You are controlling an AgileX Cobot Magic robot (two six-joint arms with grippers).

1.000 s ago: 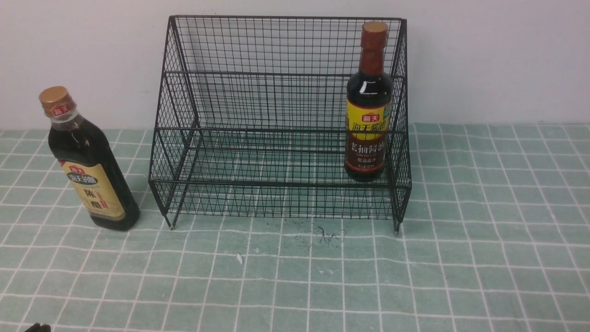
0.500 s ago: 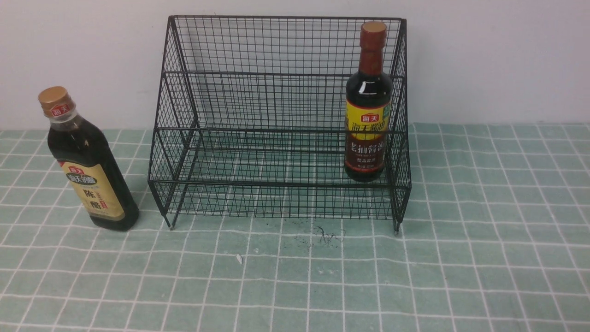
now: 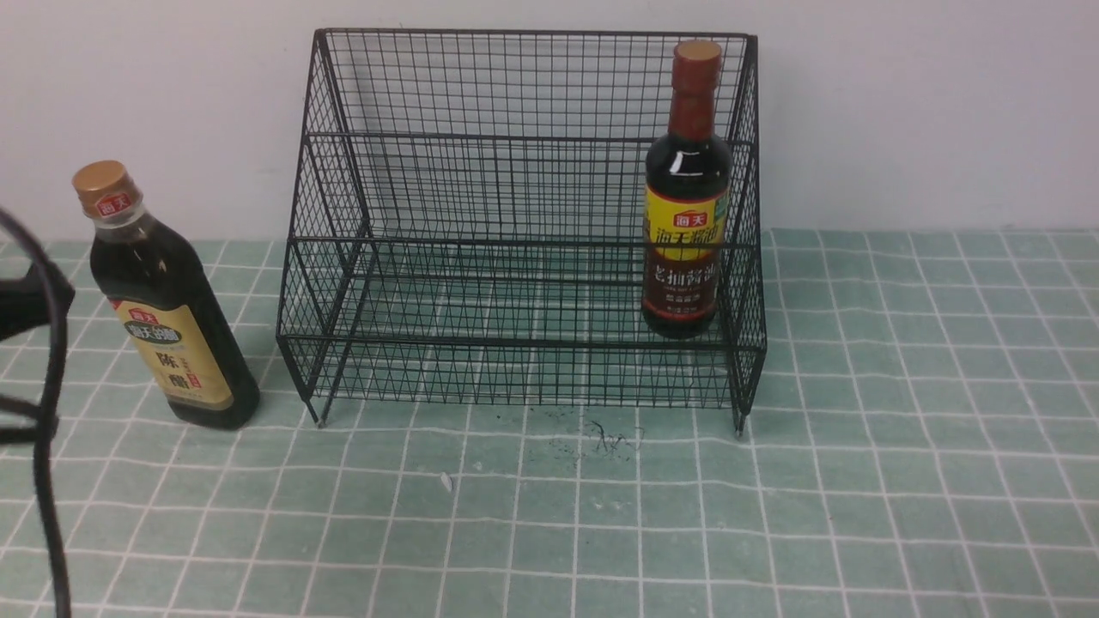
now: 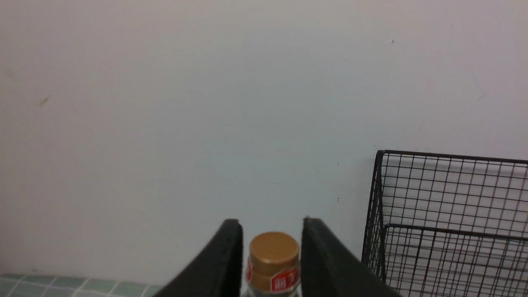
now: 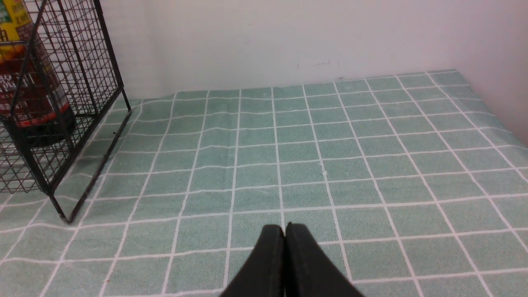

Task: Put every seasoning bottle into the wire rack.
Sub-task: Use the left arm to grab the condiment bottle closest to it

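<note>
- Left hand: released, fingers parted; the gold-capped bottle stands on the tabletop ahead of it.
- Wire rack: ahead of the left hand, to its right.
- Right hand: clenched; the red-brown-necked bottle, in the rack, is ahead and left of it.
</note>
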